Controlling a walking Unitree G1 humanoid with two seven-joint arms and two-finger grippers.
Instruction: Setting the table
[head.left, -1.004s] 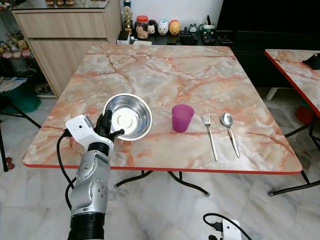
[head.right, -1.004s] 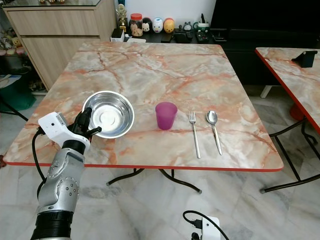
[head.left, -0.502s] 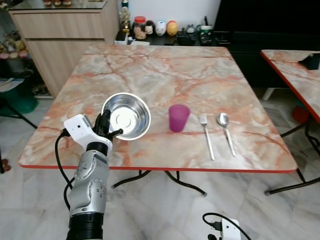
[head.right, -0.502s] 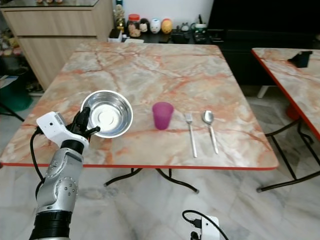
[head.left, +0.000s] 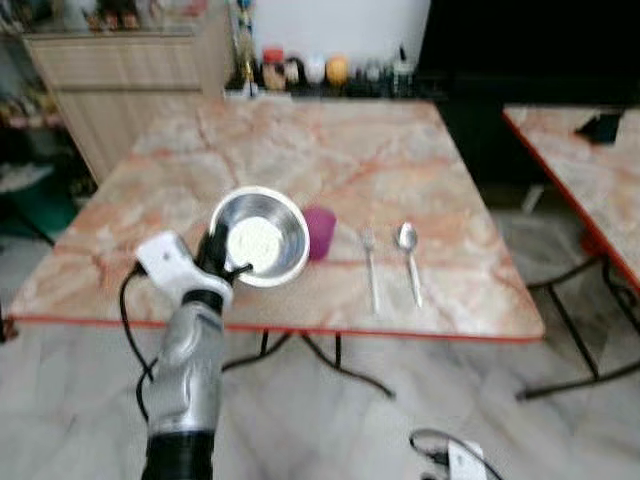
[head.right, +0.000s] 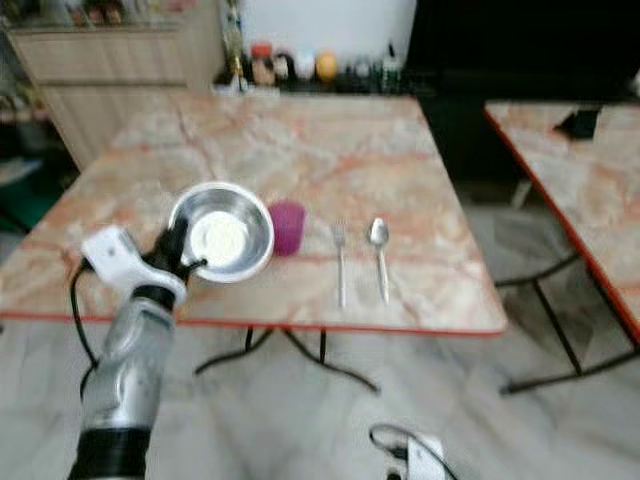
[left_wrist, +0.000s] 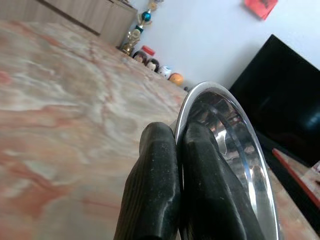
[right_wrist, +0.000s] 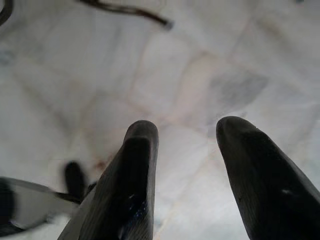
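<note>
My left gripper (head.left: 222, 257) is shut on the near-left rim of a steel bowl (head.left: 262, 236), which it holds lifted and tilted above the marble table (head.left: 300, 150). In the left wrist view both fingers (left_wrist: 155, 185) clamp the bowl's rim (left_wrist: 240, 145). Partly behind the bowl stands a purple cup (head.left: 320, 230). To the cup's right a fork (head.left: 370, 268) and a spoon (head.left: 409, 262) lie side by side. My right gripper (right_wrist: 187, 132) hangs open over the floor, its wrist (head.left: 455, 462) low at the picture's bottom edge.
A second marble table (head.left: 580, 170) stands to the right. A wooden cabinet (head.left: 110, 80) is at the back left, and jars and figurines (head.left: 300, 70) line a dark shelf behind the table. Marble floor (head.left: 400, 400) lies in front.
The whole picture has shifted and blurred, so the camera has moved. The bowl is lifted higher in my left gripper and now covers part of the purple cup.
</note>
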